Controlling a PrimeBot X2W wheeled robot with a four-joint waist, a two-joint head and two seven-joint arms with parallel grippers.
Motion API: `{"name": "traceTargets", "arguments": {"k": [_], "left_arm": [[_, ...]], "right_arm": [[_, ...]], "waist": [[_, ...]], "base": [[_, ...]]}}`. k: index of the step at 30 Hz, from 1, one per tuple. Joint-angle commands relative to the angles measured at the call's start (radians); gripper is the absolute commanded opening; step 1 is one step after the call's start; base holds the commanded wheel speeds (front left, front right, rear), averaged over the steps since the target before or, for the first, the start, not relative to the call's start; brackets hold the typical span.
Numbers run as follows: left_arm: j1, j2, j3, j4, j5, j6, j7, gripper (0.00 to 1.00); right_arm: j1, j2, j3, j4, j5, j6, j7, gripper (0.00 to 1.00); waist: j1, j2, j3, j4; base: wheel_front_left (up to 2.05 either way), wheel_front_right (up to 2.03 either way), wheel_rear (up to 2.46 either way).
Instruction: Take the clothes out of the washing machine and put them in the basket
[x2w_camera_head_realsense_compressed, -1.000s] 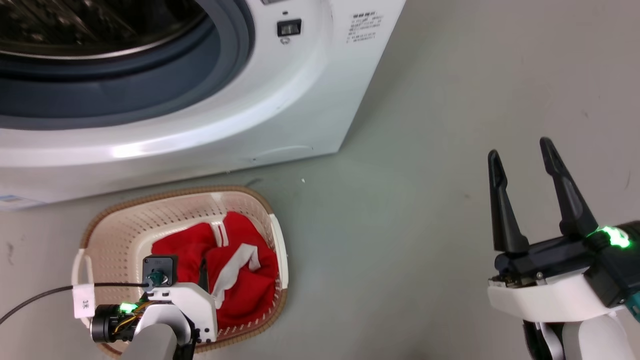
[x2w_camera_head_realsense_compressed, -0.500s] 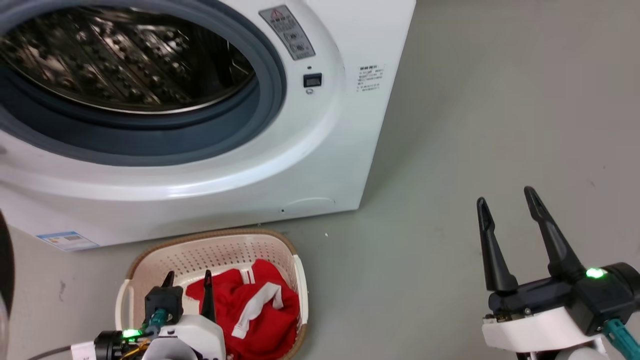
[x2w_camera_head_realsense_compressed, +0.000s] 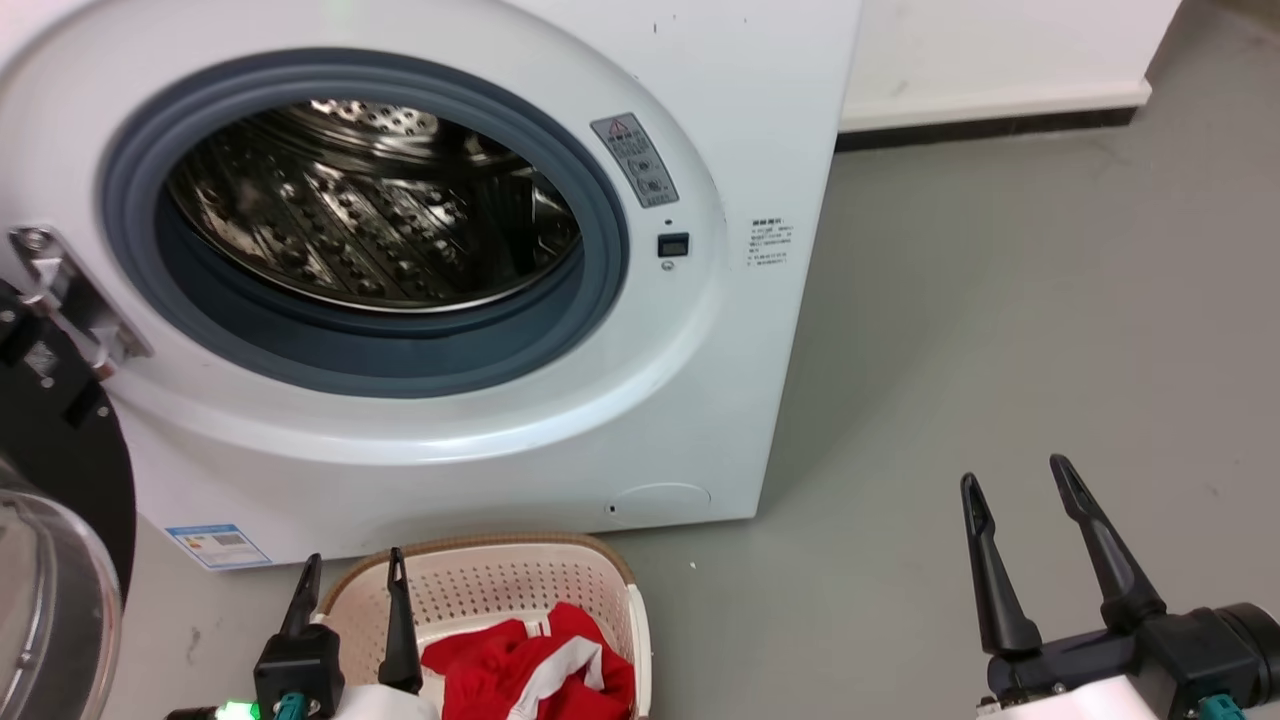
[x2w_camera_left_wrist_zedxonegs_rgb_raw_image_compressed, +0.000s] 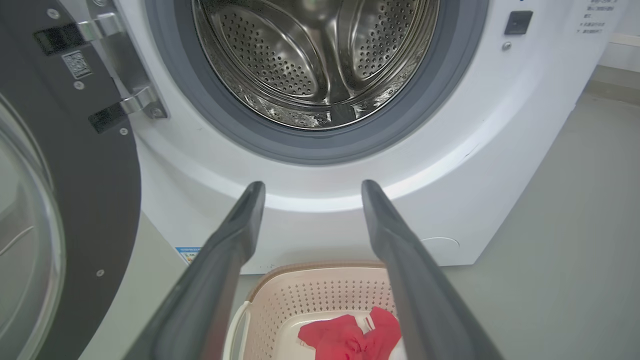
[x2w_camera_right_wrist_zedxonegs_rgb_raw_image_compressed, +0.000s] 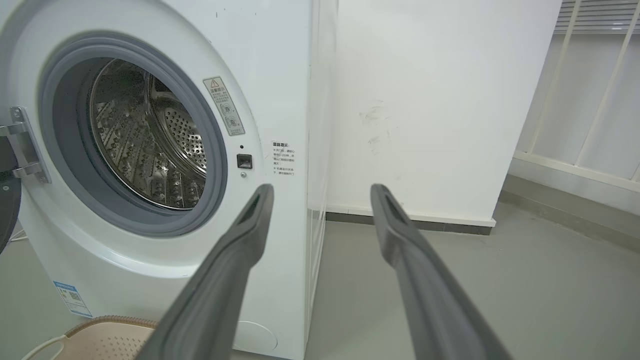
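Note:
The red clothes (x2w_camera_head_realsense_compressed: 535, 670) with white trim lie in the cream basket (x2w_camera_head_realsense_compressed: 480, 590) on the floor before the white washing machine (x2w_camera_head_realsense_compressed: 760, 130). Its steel drum (x2w_camera_head_realsense_compressed: 370, 210) shows no garment through the open porthole. My left gripper (x2w_camera_head_realsense_compressed: 353, 562) stands open over the basket's near left rim, holding nothing. In the left wrist view the open left gripper (x2w_camera_left_wrist_zedxonegs_rgb_raw_image_compressed: 308, 186) points at the machine's front below the porthole, with the clothes (x2w_camera_left_wrist_zedxonegs_rgb_raw_image_compressed: 352, 337) and basket (x2w_camera_left_wrist_zedxonegs_rgb_raw_image_compressed: 320, 295) beneath. My right gripper (x2w_camera_head_realsense_compressed: 1013, 474) is open over bare floor right of the machine; its own view shows the open fingers (x2w_camera_right_wrist_zedxonegs_rgb_raw_image_compressed: 321, 188) aimed at the machine's side.
The black-framed glass door (x2w_camera_head_realsense_compressed: 50, 520) hangs open at the left, hinged beside the porthole. A white wall with a dark skirting (x2w_camera_head_realsense_compressed: 990, 125) runs behind the machine. Grey floor (x2w_camera_head_realsense_compressed: 1000, 330) spreads to the right. White railing bars (x2w_camera_right_wrist_zedxonegs_rgb_raw_image_compressed: 585, 90) stand at the far right.
The head camera has tilted up, bringing the whole porthole and the open door into view. My left gripper has lifted off the clothes, which stay in the basket. The right gripper stays open.

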Motion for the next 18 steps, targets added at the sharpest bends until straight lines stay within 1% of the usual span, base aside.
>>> {"name": "traceTargets", "arguments": {"k": [1,9,18], "left_arm": [[0.026,-0.007,0.010,-0.037,0.013,-0.002,-0.003,1.00],[0.103,-0.030,0.034,-0.198,0.041,0.004,-0.003,1.00],[0.155,-0.042,0.028,-0.274,0.047,0.013,-0.003,1.00]], "right_arm": [[0.019,0.000,-0.002,0.001,-0.004,-0.001,-0.002,1.00],[0.046,0.000,-0.012,-0.002,0.007,-0.001,-0.002,1.00],[0.082,0.000,-0.032,-0.007,0.023,-0.001,-0.002,1.00]], "waist": [[0.0002,0.0000,-0.031,0.017],[0.0002,0.0000,-0.071,0.033],[0.0002,0.0000,-0.103,0.046]], "base": [[0.00,0.00,0.00],[0.00,0.00,0.00],[0.00,0.00,0.00]]}}
